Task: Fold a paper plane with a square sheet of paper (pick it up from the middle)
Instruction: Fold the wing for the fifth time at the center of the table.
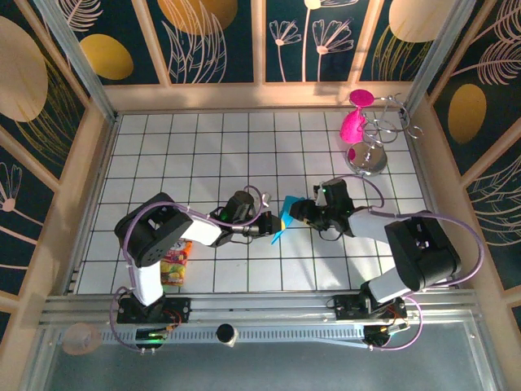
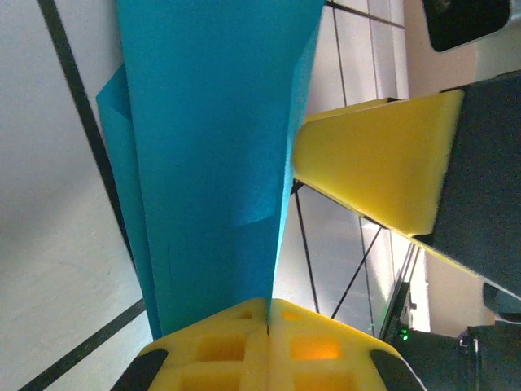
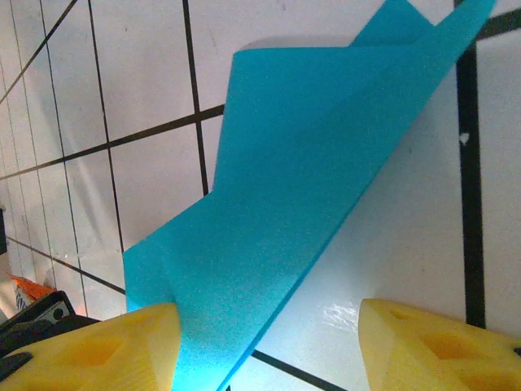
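The turquoise-blue sheet of paper (image 1: pixel 286 216) is folded into layered, creased flaps and stands on edge above the tiles at mid-table, between the two arms. My left gripper (image 1: pixel 273 226) is shut on its lower edge; in the left wrist view the yellow pads (image 2: pixel 244 326) meet with the paper (image 2: pixel 212 163) rising out of the seam. My right gripper (image 1: pixel 296 210) is open at the paper's other side. In the right wrist view the paper (image 3: pixel 309 179) runs between the right gripper (image 3: pixel 269 334) fingers, close to the left finger (image 3: pixel 122 346) and well apart from the right one.
A red-and-yellow snack packet (image 1: pixel 177 262) lies by the left arm's base. Pink goblets (image 1: pixel 355 122) hang on a metal rack (image 1: pixel 370 156) at the back right. Wooden walls enclose the tiled table (image 1: pixel 203 147).
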`<control>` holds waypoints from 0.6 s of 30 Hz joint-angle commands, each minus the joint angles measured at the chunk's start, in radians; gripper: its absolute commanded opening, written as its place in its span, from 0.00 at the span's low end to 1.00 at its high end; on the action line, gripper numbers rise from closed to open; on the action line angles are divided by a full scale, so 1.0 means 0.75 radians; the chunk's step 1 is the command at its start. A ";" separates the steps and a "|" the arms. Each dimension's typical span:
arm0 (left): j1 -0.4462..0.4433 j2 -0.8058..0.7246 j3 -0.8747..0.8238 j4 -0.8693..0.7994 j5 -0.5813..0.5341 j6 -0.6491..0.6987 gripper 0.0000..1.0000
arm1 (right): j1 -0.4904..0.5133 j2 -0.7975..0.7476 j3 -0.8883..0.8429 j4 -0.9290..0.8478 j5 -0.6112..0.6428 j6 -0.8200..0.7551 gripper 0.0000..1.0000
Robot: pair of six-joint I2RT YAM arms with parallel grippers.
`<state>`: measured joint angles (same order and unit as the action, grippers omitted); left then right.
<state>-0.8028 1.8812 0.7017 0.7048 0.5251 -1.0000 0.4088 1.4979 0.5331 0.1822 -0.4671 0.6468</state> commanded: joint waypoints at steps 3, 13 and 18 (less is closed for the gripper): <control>0.013 0.043 -0.019 0.089 0.040 -0.051 0.00 | 0.027 0.069 0.050 -0.041 0.041 -0.046 0.58; 0.019 0.065 -0.054 0.118 0.024 -0.064 0.00 | 0.085 0.158 0.121 -0.126 0.169 -0.052 0.52; 0.018 0.066 -0.071 0.131 0.013 -0.060 0.00 | 0.136 0.212 0.173 -0.197 0.270 -0.064 0.51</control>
<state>-0.7967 1.9144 0.6621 0.7612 0.5346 -1.0386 0.4702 1.5742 0.6487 0.0517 -0.3561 0.6331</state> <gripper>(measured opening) 0.044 0.511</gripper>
